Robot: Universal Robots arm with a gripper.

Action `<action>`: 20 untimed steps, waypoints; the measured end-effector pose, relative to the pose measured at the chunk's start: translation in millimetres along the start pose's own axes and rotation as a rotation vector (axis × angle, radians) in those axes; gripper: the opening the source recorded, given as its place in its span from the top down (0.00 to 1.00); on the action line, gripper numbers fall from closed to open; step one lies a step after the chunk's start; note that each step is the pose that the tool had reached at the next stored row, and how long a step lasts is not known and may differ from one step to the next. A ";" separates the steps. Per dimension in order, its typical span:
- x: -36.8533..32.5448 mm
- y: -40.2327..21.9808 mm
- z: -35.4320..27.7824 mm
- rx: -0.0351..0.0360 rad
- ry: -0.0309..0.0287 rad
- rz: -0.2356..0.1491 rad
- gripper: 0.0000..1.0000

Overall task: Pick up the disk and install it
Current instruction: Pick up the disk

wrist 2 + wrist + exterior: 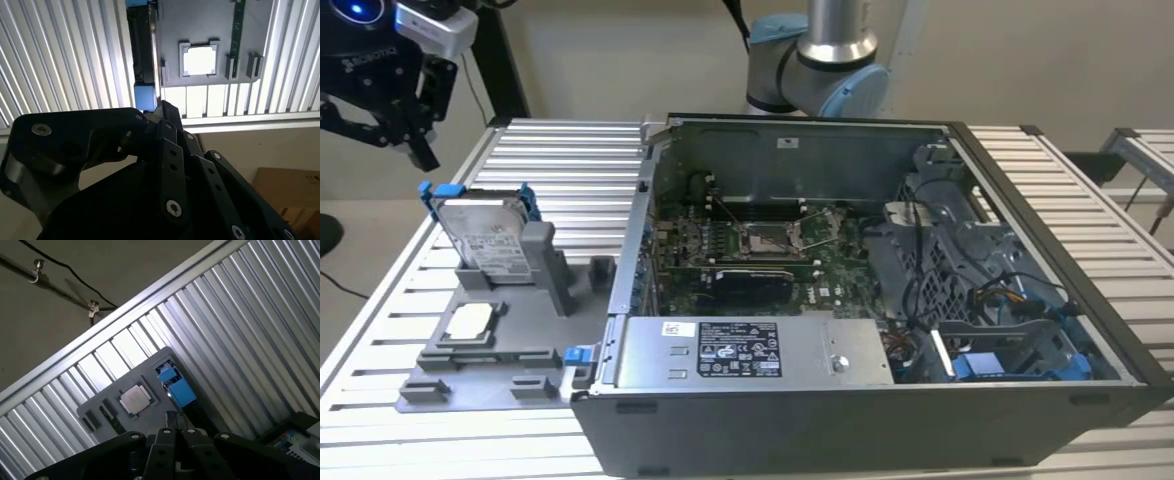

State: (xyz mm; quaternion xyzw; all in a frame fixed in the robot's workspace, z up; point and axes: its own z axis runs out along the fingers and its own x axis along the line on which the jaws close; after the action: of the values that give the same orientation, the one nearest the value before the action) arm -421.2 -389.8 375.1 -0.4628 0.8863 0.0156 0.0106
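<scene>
Disk upright in grey holder, lower edge hidden, hand above, empty, opening unclear

Black gripper linkage in foreground, tip overlapping one blue end tab of disk; contact unclear. Disk seen edge-on, standing in grey holder on ribbed metal table. Square silver chip sits in recess near disk. Green board strip stands beyond chip. Cardboard box lies off table.
</scene>
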 end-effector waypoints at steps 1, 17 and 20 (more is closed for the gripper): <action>0.0 0.0 0.0 0.0004 0.0006 -0.011 1.00; 0.1 0.0 0.9 -0.0008 0.0037 -0.281 1.00; 0.0 0.0 1.2 -0.0020 0.0041 -0.335 1.00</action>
State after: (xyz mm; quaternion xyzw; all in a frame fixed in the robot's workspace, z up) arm -421.2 -389.8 373.9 -0.6041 0.7967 0.0136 0.0107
